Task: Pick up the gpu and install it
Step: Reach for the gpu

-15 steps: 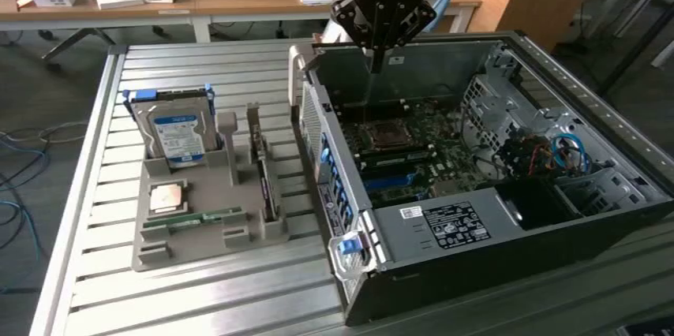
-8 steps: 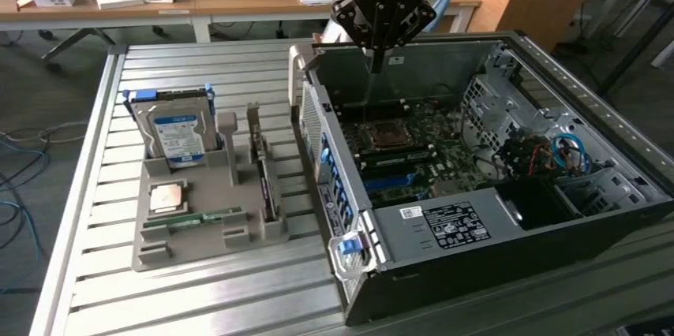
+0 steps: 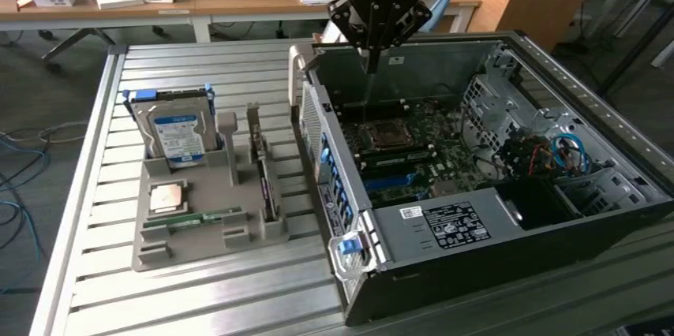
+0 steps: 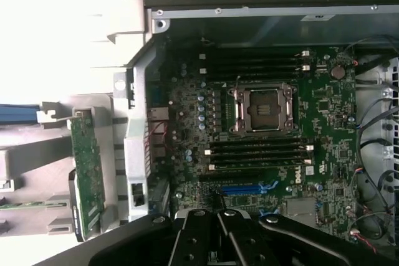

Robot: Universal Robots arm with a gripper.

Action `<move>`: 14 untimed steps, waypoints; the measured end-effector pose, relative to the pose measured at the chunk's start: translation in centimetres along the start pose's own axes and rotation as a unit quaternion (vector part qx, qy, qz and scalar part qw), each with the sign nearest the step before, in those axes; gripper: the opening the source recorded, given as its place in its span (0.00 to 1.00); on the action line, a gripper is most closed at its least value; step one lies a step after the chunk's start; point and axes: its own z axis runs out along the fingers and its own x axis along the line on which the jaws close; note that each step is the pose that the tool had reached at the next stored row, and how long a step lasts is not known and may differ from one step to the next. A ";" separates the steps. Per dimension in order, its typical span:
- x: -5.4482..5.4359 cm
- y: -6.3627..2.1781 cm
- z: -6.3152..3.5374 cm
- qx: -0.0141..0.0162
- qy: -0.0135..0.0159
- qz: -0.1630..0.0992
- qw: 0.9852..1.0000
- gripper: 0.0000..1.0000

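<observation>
Black hand [image 3: 371, 61] is hovering over the open computer case [image 3: 421, 273], upper centre of exterior frame, fingers pressed together, holding nothing | pick is looking best pinching across thin faces, lifting straight up | gpu [image 3: 267, 190] is standing on edge in grey holder [image 3: 195, 241], centre-left, long axis running upper-to-lower frame, bracket end unclear

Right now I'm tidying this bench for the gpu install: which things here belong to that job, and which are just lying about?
Job: gpu, upright in the grey holder; open computer case; its motherboard.
Lying about: blue-labelled hard drive; green memory stick; processor chip.
</observation>
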 end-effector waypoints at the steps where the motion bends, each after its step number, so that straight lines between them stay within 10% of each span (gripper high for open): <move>1: 0.2 -0.02 0.00 0.000 0.000 0.000 1.000 0.11; 14: 3.3 -0.24 0.03 0.000 0.000 0.000 1.000 0.11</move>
